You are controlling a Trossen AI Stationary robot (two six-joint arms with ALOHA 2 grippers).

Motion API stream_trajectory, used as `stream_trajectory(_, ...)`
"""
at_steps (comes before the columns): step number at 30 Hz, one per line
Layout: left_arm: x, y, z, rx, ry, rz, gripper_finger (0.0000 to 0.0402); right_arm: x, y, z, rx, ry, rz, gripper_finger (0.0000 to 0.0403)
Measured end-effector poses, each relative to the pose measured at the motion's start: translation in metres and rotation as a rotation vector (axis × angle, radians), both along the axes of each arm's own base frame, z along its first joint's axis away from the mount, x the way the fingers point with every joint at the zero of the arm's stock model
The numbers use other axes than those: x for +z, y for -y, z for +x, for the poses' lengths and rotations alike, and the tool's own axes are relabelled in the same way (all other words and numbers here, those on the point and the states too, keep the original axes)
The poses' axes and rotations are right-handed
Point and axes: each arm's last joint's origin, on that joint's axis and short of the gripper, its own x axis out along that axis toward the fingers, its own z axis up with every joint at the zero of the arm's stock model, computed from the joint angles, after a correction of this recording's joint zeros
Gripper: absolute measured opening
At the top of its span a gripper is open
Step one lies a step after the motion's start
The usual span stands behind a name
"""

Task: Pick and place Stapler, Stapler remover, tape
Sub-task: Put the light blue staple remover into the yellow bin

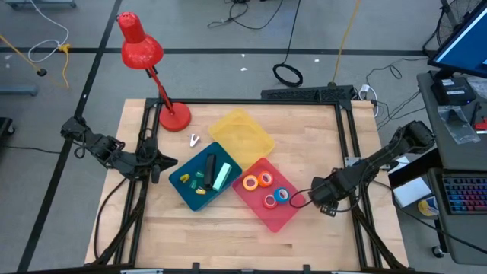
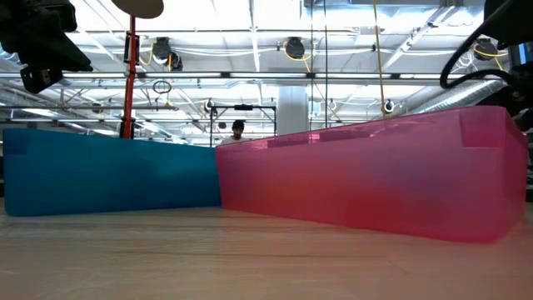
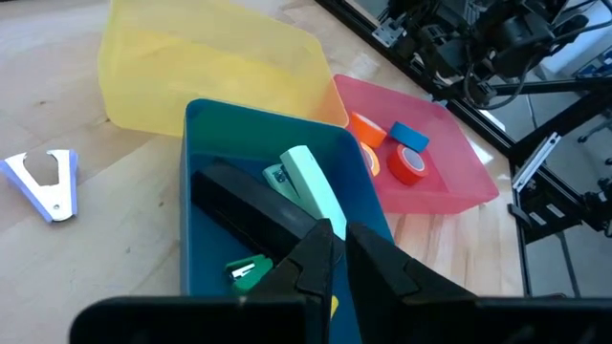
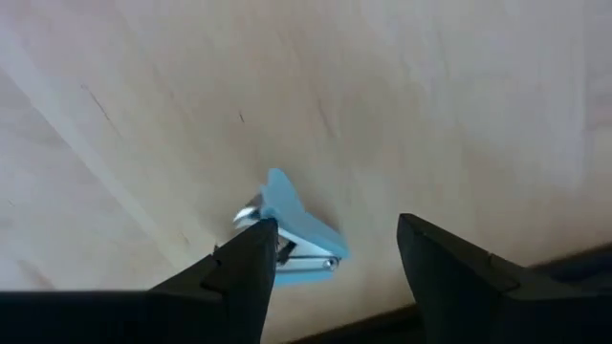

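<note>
A light-blue staple remover (image 4: pixel 292 234) lies flat on the wooden table just right of the pink tray (image 1: pixel 262 215). My right gripper (image 4: pixel 335 229) points down over it, open, with the remover beside one finger. The pink tray holds orange, yellow, red and blue tape rolls (image 1: pixel 266 189). The blue tray (image 1: pixel 183 190) holds a black stapler (image 3: pixel 249 205) and a mint-green stapler (image 3: pixel 311 186). A white staple remover (image 1: pixel 194 140) lies on the table by the lamp. My left gripper (image 3: pixel 339 253) hangs shut at the blue tray's left end. My right gripper comes from above, pointing down. One finger (image 4: pixel 251 263) stands at the light-blue staple remover's metal end (image 4: pixel 287 250). Whether it touches the remover, I cannot tell. The remover lies flat on the table.
A yellow tray (image 1: pixel 242 131) stands behind the blue and pink trays. A red desk lamp (image 1: pixel 173 116) has its base at the table's far left. Bare wood stretches along the near edge (image 1: pixel 228 243). The black table frame (image 1: pixel 346 152) runs close to my right arm.
</note>
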Motion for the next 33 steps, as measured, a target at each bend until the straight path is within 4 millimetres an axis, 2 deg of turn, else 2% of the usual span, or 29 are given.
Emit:
stream_trajectory(10, 0.000, 0.000, 0.000, -0.001, 0.000, 0.001, 0.0033, -0.002, 0.000, 0.003, 0.046, 0.051, -0.009, 0.0203)
stream_trajectory(19, 0.000, 0.000, 0.000, -0.001, 0.000, 0.001, 0.0033, -0.023, 0.004, -0.006, 0.017, 0.031, 0.020, 0.0191)
stream_trajectory(24, 0.000, 0.000, 0.000, 0.000, 0.000, 0.001, 0.0033, -0.025, 0.004, -0.007, 0.004, 0.034, 0.017, 0.0182)
stream_trajectory(28, 0.000, 0.000, 0.000, 0.000, 0.000, 0.001, 0.0033, -0.025, 0.004, -0.007, -0.003, 0.034, 0.015, 0.0155)
stream_trajectory(33, 0.000, 0.000, 0.000, 0.000, 0.000, 0.001, 0.0033, -0.025, 0.004, -0.007, -0.003, 0.035, 0.014, 0.0095)
